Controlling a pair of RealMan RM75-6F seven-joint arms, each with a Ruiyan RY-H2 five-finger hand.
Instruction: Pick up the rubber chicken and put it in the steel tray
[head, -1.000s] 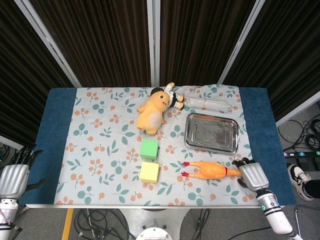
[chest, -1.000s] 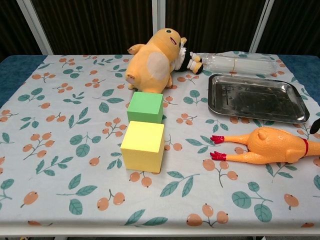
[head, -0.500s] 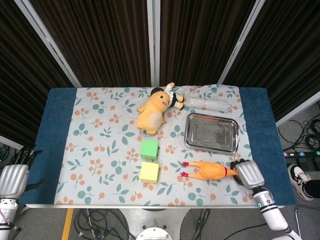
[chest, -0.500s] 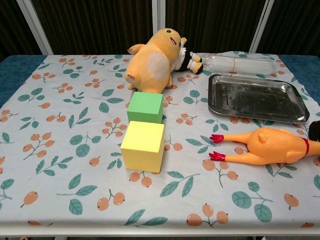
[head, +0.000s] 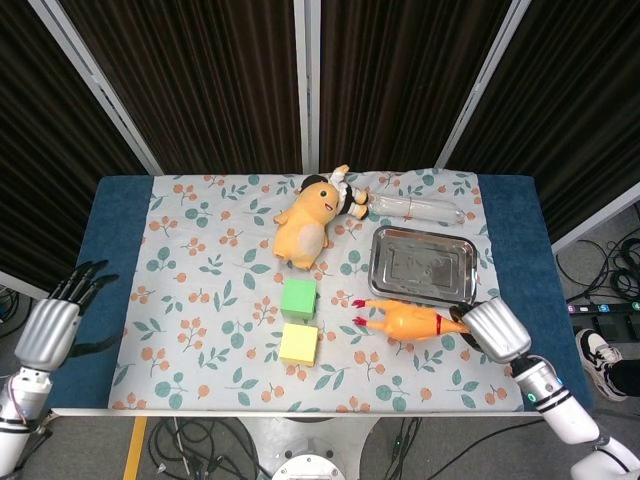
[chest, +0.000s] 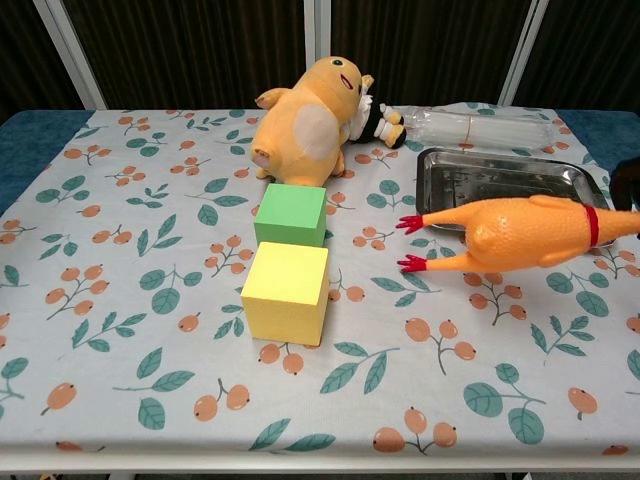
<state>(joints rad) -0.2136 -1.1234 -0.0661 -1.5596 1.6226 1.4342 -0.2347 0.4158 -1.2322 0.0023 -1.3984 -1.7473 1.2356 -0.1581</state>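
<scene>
The chicken (head: 412, 322), judged light and soft, was apparently held by its head in the right hand (head: 493, 331), near the tray (head: 424, 265); the left hand (head: 52, 326) was spread, holding nothing

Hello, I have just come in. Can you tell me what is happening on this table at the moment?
The robot's right hand holds the rubber chicken by its head end and has it lifted off the floral cloth, feet pointing toward the green block. The chicken hangs at the near edge of the steel tray, which has nothing in it yet. The left hand is off the table's left edge, fingers spread, holding nothing. A yellow block, an orange plush toy and a clear plastic-wrapped bundle lie untouched.
</scene>
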